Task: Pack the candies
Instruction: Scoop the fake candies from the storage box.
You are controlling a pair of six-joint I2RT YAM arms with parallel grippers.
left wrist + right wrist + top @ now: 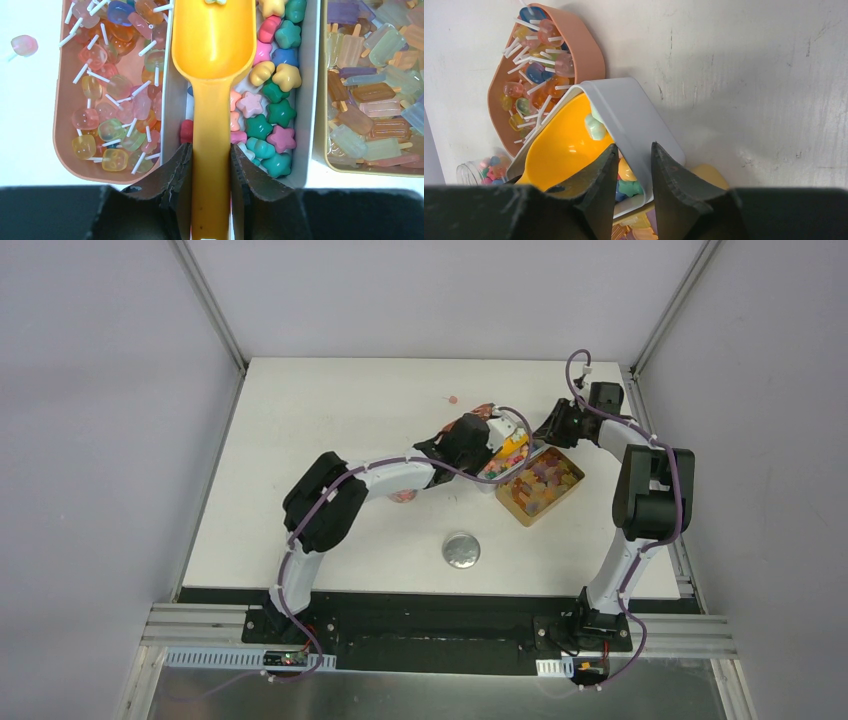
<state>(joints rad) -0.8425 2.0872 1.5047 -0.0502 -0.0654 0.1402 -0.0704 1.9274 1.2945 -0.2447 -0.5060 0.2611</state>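
Gripping the scoop [212, 45] by its handle in my left claw [211, 150], I hold its bowl over the candies [272, 125] in the white tray [312, 75], whose rim my right claw [634, 147] pinches, nearly closed.

Colourful candies [258, 127] lie heaped in three side-by-side trays [311, 100].

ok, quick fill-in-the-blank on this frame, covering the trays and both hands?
1. The left hand grips the orange plastic scoop by its ___.
2. The scoop's bowl is over the white rectangular tray of ___-shaped candies.
3. The salmon-pink rounded tray holds ___ with white sticks.
4. The right hand clamps the ___ tray's wall.
Missing: handle; star; lollipops; white.
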